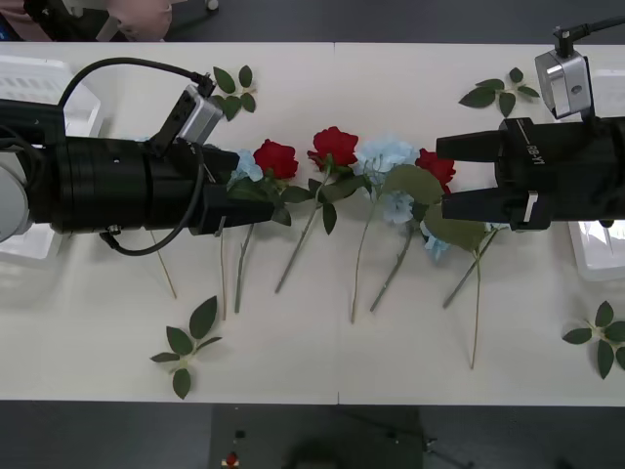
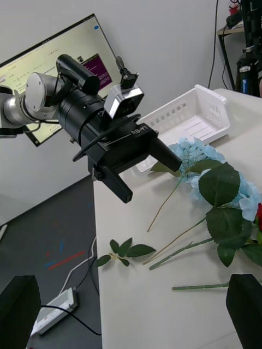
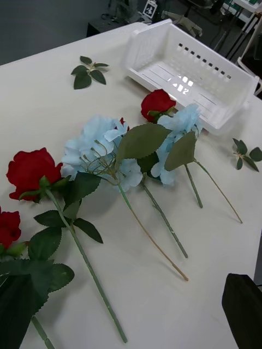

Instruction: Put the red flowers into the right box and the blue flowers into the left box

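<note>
Red flowers (image 1: 276, 158) and blue flowers (image 1: 386, 154) lie in a row across the middle of the white table, stems pointing toward me. My left gripper (image 1: 244, 191) hovers open at the row's left end, beside a small blue bloom (image 1: 247, 166), holding nothing. My right gripper (image 1: 454, 176) is open at the right end, its black fingers above the flowers with nothing between them. The right wrist view shows the left gripper (image 2: 147, 174) open above a blue cluster (image 2: 191, 152). In the left wrist view, roses (image 3: 30, 169) and blue clusters (image 3: 98, 147) lie flat.
The left box (image 1: 29, 98), a white slotted basket, stands at the table's left edge behind my left arm. The right box (image 1: 596, 256) is at the right edge under my right arm. Loose green leaf sprigs (image 1: 187, 344) lie near the table's corners.
</note>
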Motion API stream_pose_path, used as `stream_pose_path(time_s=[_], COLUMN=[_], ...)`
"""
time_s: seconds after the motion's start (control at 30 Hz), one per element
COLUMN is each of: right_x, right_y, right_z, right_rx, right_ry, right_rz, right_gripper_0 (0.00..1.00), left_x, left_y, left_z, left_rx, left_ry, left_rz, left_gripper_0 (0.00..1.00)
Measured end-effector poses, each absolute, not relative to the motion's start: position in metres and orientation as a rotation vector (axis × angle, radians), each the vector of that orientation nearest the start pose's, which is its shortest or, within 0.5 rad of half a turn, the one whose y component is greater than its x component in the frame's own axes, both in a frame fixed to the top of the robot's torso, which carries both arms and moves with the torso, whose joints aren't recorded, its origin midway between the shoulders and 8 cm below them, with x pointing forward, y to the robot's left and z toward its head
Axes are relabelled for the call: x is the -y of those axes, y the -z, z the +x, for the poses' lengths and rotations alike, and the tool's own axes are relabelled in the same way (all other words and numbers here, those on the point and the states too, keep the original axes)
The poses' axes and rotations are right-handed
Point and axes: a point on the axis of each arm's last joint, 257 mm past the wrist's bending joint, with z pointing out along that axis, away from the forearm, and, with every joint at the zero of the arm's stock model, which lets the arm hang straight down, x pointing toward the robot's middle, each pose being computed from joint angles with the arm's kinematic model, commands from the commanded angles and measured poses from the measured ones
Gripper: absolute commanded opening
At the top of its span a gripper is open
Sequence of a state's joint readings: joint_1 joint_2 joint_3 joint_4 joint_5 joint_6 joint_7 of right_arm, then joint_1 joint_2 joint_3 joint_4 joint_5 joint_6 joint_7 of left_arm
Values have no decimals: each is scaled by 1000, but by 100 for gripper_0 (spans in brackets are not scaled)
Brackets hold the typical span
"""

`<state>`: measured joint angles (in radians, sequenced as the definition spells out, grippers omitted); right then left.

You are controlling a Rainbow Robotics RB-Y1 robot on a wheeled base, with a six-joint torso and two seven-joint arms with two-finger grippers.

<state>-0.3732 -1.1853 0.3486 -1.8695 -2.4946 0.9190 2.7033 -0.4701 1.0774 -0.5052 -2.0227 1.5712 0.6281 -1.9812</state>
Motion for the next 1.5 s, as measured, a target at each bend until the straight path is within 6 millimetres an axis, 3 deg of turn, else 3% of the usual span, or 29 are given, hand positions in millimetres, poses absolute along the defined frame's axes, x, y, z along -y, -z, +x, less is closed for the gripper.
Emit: stream_pose_path(time_s=[0.97,1.1,1.2,1.3,1.37,1.5], right_x=[108,109,111,118,126,157], right_y=[39,62,53,48,48,55], right_z=[372,363,358,348,351,377], right_rx=[-1529,-1586,-1591,-1617,-1737,-2161], right_ry=[-1105,-1180,-1279,-1311,-1363,-1579], right_rz=[-1122,-1057,-976,-994,-910,-343], right_gripper_0=[100,100,100,100,100,100], left_x=[-77,-69,-63,-83,-105,-182], left_y=[110,133,127,121,116,120], left_z=[436,423,418,423,423,438], left_rx=[-1791,-1839,-1868,-1910,-1983,-2224], left_ry=[668,762,907,924,949,892], left_rz=[1025,979,861,805,753,582], left_gripper_0=[100,100,100,100,100,100])
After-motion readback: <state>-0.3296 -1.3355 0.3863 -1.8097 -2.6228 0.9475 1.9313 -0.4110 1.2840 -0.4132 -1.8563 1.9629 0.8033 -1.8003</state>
